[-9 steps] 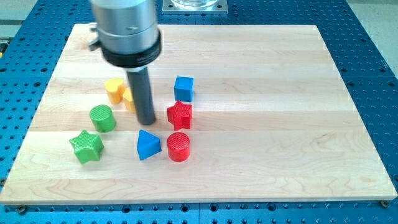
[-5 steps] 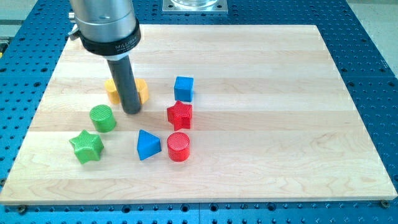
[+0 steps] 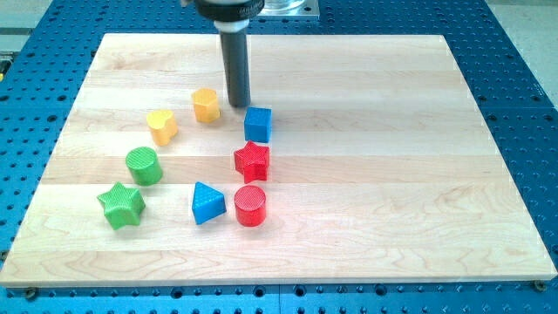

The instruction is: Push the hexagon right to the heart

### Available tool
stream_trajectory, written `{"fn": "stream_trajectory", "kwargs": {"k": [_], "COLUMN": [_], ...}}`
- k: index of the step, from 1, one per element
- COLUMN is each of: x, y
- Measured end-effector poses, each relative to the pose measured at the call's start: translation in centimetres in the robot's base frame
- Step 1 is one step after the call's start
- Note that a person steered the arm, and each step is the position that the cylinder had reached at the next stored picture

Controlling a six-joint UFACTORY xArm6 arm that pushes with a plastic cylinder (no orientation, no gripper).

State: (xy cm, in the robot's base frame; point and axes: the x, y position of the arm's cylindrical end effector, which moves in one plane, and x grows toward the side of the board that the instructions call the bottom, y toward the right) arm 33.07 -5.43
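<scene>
- There is no claw on this arm, so no claw state can be told; it ends in a dark rod, and my tip (image 3: 238, 105) rests on the wooden tabletop (image 3: 366, 174) not far from its top edge, left of the middle.
- The yellow hexagon (image 3: 206, 104) sits just to the left of my tip, apart from it by a narrow gap.
- The yellow heart (image 3: 161, 126) lies lower and further toward the left edge than the hexagon; the two are near but not touching.
- The blue cube (image 3: 258, 124) stands just below and slightly right of my tip.
- The red star (image 3: 252, 160) is directly below the blue cube, and the red cylinder (image 3: 249, 206) is below the star, toward the bottom edge.
- The blue triangle (image 3: 207, 202) sits just left of the red cylinder.
- The green cylinder (image 3: 143, 166) lies below the heart, and the green star (image 3: 120, 205) is nearest the bottom-left corner.
- Together the blocks form a loose ring in the left half of the tabletop.
</scene>
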Motion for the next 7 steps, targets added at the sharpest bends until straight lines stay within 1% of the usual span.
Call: {"fn": "stream_trajectory", "kwargs": {"k": [1, 2, 3, 4, 5, 6, 7], "x": [-2.3, 2.7, 5.9, 4.6, 1.4, 0.5, 0.5], "y": [-5.1, -5.0, -4.2, -3.9, -3.1, -1.5, -0.4]}}
